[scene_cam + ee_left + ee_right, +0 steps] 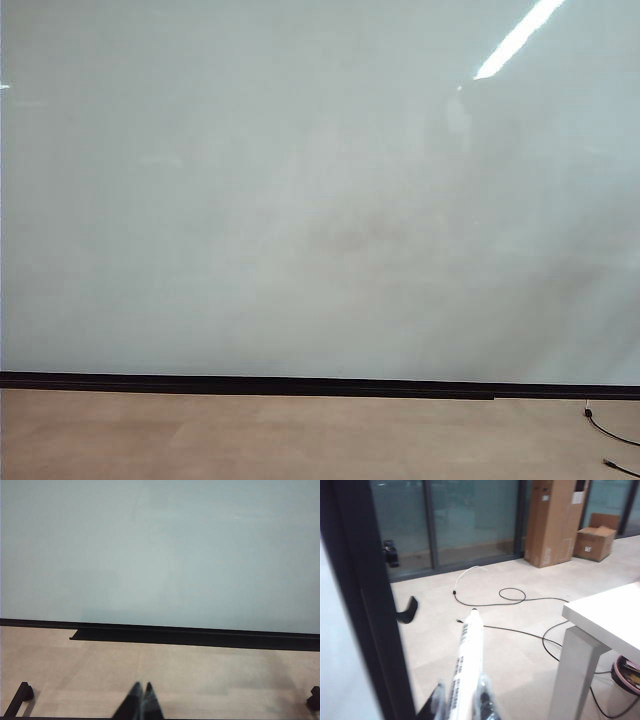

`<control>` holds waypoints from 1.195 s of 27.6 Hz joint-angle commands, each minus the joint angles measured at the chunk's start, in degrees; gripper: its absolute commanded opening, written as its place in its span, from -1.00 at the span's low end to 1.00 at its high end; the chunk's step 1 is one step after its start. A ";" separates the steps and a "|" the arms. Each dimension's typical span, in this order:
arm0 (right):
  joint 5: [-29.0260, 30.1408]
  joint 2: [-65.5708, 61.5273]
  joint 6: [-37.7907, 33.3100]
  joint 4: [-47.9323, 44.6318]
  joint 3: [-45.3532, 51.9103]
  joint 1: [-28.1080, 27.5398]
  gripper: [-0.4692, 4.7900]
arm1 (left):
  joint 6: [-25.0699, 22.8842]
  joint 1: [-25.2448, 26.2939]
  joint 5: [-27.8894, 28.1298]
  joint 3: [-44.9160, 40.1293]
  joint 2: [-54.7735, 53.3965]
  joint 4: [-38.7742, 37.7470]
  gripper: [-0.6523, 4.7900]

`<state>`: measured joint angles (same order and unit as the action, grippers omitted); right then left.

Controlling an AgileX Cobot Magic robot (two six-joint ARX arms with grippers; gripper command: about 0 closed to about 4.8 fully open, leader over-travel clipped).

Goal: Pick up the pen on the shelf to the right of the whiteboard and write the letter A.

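Pen (pixel 468 660) is picked, clamped in the right gripper (pixel 462 700) off beside the whiteboard (pixel 300 200), left gripper (pixel 141 700) idle and closed low before it, board blank, A unwritten.

The left gripper (pixel 141 692) hangs low with fingers together, while the right gripper's (pixel 460 700) fingers clamp the pen (pixel 466 660).

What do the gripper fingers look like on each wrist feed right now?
Left gripper: two dark, near-black fingers tapering to points, with a greyish sheen. Right gripper: dark fingers, blurred, with glossy translucent-looking pads. No markings or arm cables can be made out on either.
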<state>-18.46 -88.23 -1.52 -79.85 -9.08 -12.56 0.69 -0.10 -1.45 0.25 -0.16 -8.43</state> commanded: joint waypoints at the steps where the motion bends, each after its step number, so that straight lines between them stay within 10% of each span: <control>1: -5.25 6.23 2.23 -1.05 3.52 8.02 -0.83 | -0.24 0.00 -0.04 0.13 -0.02 0.33 -0.78; 17: -6.36 14.88 16.09 3.65 0.66 52.74 -0.83 | -0.24 -0.02 -0.07 0.13 -0.02 0.33 -0.78; 33: 3.23 14.84 18.10 49.44 -26.47 56.74 -0.83 | -0.24 -0.02 -0.04 0.13 -0.02 0.31 -0.78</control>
<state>-15.64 -73.58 15.79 -31.64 -34.37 44.16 0.71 -0.10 -1.45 0.25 -0.16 -8.45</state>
